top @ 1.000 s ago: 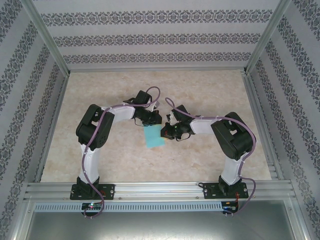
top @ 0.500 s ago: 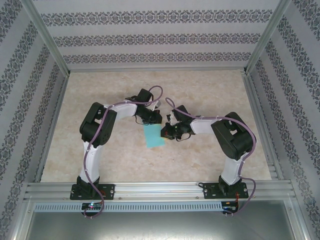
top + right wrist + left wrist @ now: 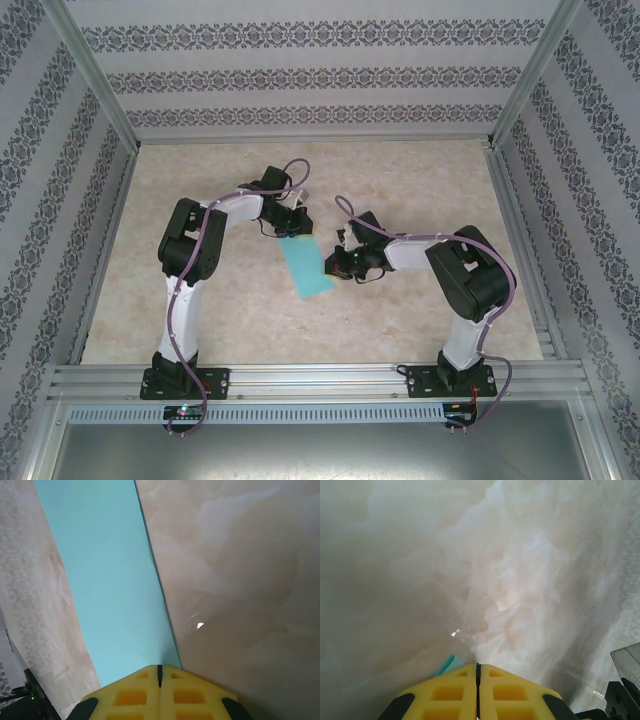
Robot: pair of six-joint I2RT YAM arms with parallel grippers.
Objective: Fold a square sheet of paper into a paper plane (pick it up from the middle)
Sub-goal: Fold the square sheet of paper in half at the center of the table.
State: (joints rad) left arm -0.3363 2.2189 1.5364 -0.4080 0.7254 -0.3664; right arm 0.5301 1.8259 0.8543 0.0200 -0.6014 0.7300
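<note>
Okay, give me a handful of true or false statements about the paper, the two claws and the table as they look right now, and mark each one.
1. The paper sheet is turquoise. True.
2. The left claw gapes wide open. False: its yellow fingers are pressed together, with a sliver of the paper beside them.
3. The right claw is shut at the sheet's edge. True.
4. The sheet is already a narrow pointed dart. False: it is a flat oblong strip.
5. The table is dark wood. False: it is pale and marbled.
</note>
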